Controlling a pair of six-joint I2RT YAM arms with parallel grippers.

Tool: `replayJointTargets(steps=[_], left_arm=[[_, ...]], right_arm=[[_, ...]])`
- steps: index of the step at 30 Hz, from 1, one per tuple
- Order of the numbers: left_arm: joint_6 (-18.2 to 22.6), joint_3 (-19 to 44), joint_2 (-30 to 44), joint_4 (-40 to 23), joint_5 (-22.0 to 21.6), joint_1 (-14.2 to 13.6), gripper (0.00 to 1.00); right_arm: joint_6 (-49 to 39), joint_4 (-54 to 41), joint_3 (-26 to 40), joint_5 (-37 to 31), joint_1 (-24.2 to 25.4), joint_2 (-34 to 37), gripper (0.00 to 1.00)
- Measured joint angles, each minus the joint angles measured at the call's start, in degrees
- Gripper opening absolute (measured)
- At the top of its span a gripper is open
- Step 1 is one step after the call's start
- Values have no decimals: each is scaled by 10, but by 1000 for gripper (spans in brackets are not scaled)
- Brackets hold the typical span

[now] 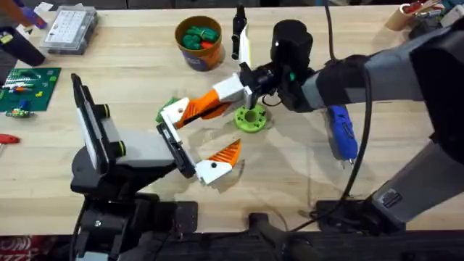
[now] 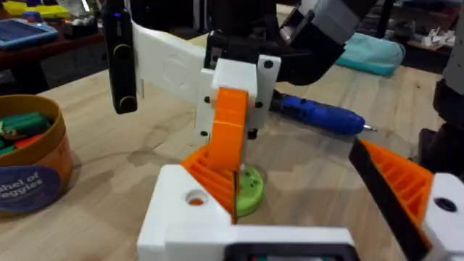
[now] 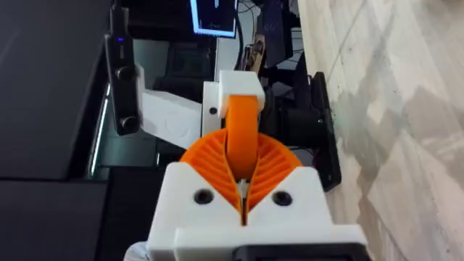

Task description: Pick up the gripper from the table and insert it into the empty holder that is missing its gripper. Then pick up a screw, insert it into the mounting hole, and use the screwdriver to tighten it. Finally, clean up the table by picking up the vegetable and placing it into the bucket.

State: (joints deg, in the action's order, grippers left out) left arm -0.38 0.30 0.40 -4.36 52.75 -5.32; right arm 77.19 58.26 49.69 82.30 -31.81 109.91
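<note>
1. the table [image 1: 377, 181] carried the screwdriver [image 1: 341, 132], untouched, beside the right arm.
2. the bucket [image 1: 197, 54] already held vegetables.
3. right gripper [image 3: 243, 196] jaws clamped the orange gripper [image 1: 201, 105] at the holder [image 2: 185, 203]; left jaws stood apart.
4. the screw step remained.

Ribbed orange gripper [image 1: 205, 104] slants into white holder [image 1: 174, 112].

Bucket [image 1: 199, 42] set near the tabletop's [image 1: 290, 174] far edge at the middle, screwdriver [image 1: 342, 132] laid toward the right edge, parts box [image 1: 69, 29] placed at the far left corner.
</note>
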Motion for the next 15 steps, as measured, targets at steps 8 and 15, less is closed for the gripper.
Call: replayJointTargets(steps=[8, 15], left_arm=[[3, 0, 0, 0, 1, 0, 986], [10, 0, -1, 0, 1, 0, 986]], right_arm=[[0, -2, 5, 0, 2, 0, 14], [2, -5, 9, 4, 10, 0, 14]])
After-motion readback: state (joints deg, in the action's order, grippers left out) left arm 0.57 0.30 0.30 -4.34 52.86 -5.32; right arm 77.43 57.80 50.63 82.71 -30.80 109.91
